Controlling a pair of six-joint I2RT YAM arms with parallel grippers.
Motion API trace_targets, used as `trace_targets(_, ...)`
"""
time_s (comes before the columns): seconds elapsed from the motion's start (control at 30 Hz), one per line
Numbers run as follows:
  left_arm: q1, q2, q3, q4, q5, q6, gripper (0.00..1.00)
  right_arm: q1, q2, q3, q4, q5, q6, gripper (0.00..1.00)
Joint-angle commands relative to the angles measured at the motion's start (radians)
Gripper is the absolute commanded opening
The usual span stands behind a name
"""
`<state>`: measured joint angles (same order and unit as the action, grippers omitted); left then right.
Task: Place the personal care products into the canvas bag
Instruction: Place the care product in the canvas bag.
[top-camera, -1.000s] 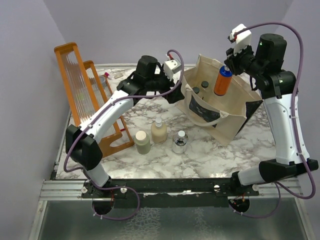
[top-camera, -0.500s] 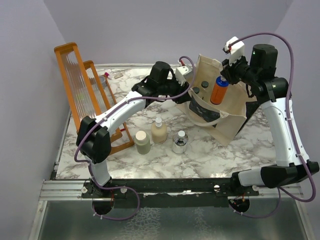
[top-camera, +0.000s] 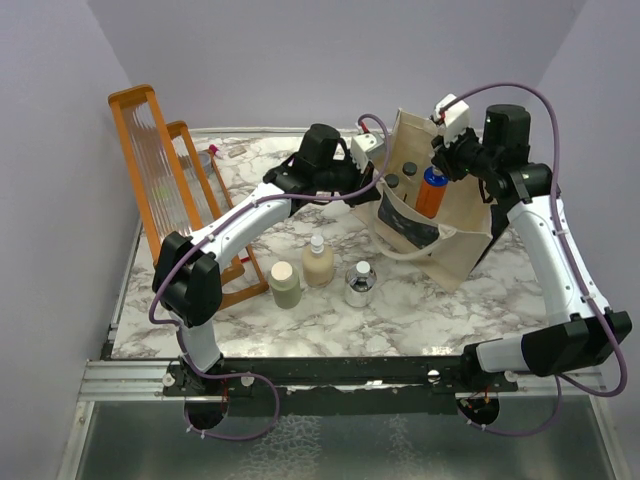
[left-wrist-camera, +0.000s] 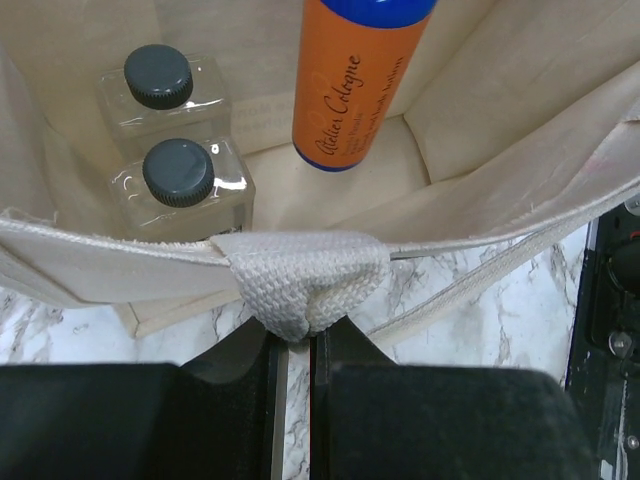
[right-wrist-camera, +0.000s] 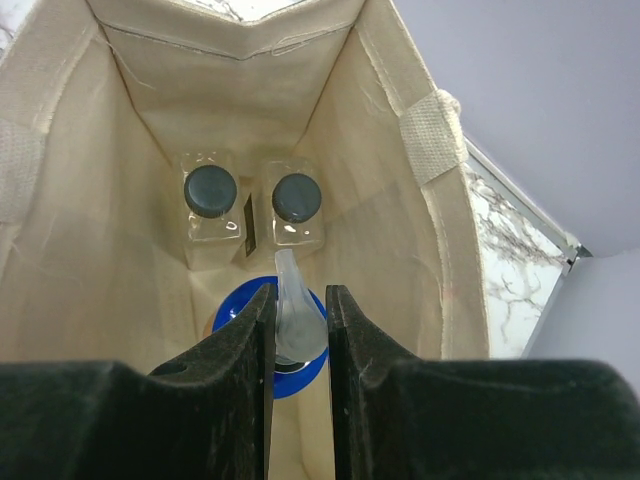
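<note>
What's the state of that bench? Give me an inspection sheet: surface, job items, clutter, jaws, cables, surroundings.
Surface: marble-patterned table, no spills seen.
Job's things: canvas bag open and upright; two clear bottles inside; orange bottle hanging inside it; beige pump bottle, olive-grey bottle and silvery bottle on the table, outside the bag.
Clutter: orange wooden rack at the left edge.
Grippers: left gripper, jaws shut on the bag's handle strap; right gripper, jaws shut on the orange bottle's whitish nozzle top.
Cables: purple cables loop off both arms; no snag seen.
Surroundings: lilac walls; nothing else seen.
</note>
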<state>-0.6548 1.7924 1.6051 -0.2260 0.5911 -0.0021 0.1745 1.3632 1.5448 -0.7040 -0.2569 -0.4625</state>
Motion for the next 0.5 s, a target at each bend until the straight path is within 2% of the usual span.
trace_targets(0.0,-0.003,-0.027,-0.020,0.005,0.055,0.015,0.00,-0.006,0.000,-0.024,0.172,-0.047,-0.040,0.01)
trace_targets(0.47,-0.005,-0.042,-0.010,-0.019,0.083,0.031,0.00,-0.007,0.060,-0.192,0.378,-0.155,-0.068,0.01)
